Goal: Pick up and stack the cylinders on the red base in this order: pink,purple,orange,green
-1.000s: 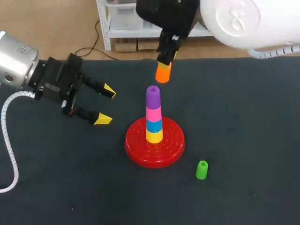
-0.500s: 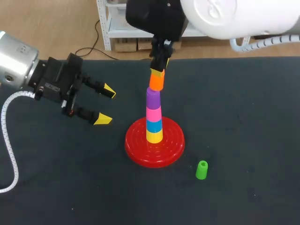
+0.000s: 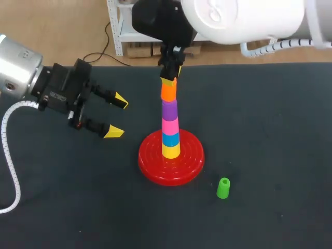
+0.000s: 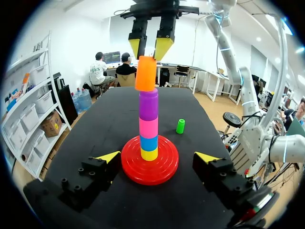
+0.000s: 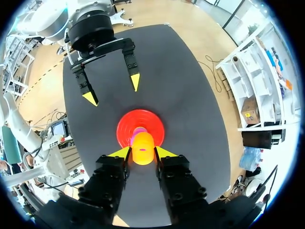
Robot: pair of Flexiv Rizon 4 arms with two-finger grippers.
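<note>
On the red base [image 3: 153,167] stands a stack of yellow, blue, pink [image 3: 170,126] and purple [image 3: 169,109] cylinders. The orange cylinder [image 3: 168,92] sits on top of the purple one, slightly tilted in the left wrist view [image 4: 146,74]. My right gripper [image 3: 167,81] hangs straight above the stack, shut on the orange cylinder's upper rim [image 5: 143,149]. The green cylinder [image 3: 223,188] stands upright on the mat to the front right of the base. My left gripper [image 3: 116,115] is open and empty, left of the base and pointing at it [image 4: 157,157].
The dark mat [image 3: 270,129] covers the whole table. Nothing else lies on it besides the base, the stack and the green cylinder [image 4: 180,126].
My right gripper carried the orange cylinder left and down, from behind and to the right of the stack onto the purple cylinder. The left arm has kept still.
</note>
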